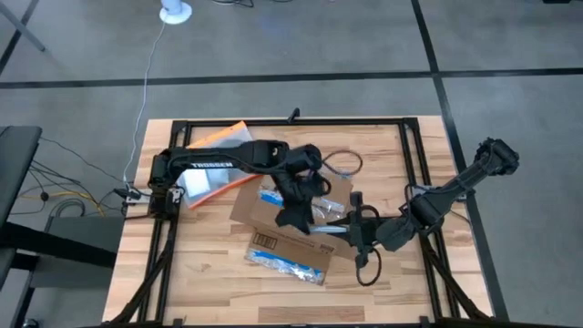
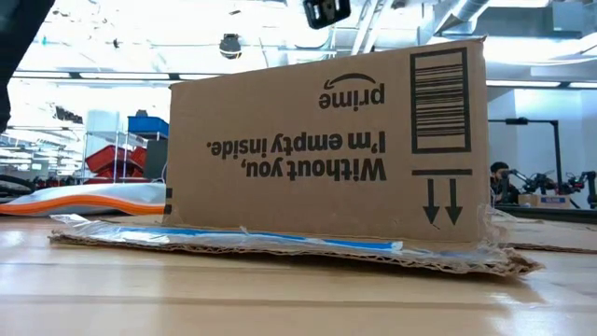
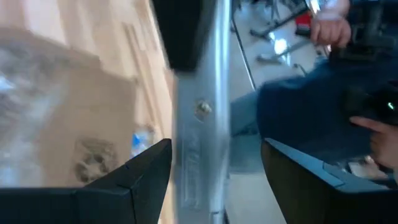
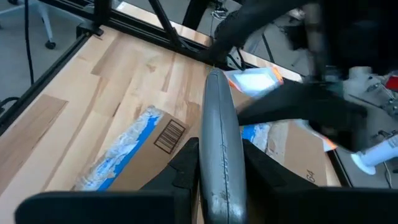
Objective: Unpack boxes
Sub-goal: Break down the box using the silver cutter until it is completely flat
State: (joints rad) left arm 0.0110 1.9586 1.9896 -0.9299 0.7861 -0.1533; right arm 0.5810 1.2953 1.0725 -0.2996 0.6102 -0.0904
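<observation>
Robotics lab/workshop: concrete floor (image 1: 301, 41) w/ taped lines, wood bench (image 1: 209, 273), parts shelving (image 2: 117, 149), ceiling ducts.

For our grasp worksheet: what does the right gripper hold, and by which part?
The right gripper pinches a grey utility knife by its near end.

Orange-edged clear pouch (image 1: 214, 164) near the wooden table's (image 1: 209, 282) left rear corner, black cable loop (image 1: 344, 163) farther right
</observation>
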